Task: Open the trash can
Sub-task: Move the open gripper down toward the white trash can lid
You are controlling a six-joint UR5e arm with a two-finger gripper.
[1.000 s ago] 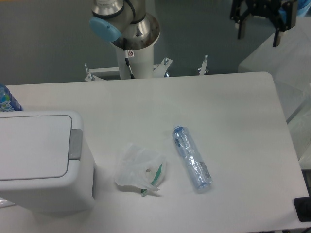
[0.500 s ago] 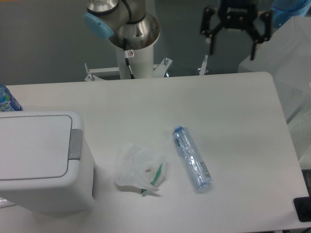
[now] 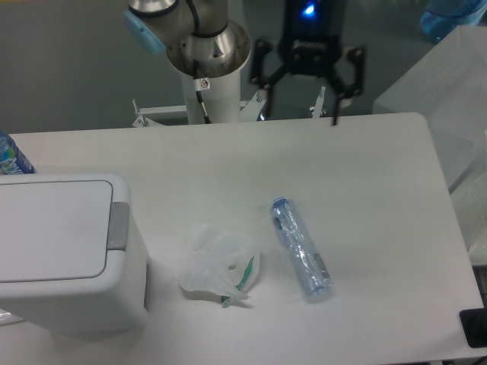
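Observation:
The white trash can (image 3: 65, 251) stands at the table's front left corner, its flat lid down and its grey push tab (image 3: 119, 226) on the right side. My gripper (image 3: 300, 115) hangs open above the table's far edge, near the middle, black fingers spread wide with nothing between them. It is far from the trash can, up and to the right of it.
A crumpled translucent plastic bag (image 3: 219, 265) lies just right of the trash can. A clear plastic bottle (image 3: 301, 247) lies further right. Part of a blue bottle (image 3: 11, 157) shows behind the can. The arm's base column (image 3: 209, 68) stands at the back.
The gripper has moved left and downward from the top right corner toward the far middle of the table, staying open. Nothing on the table has shifted.

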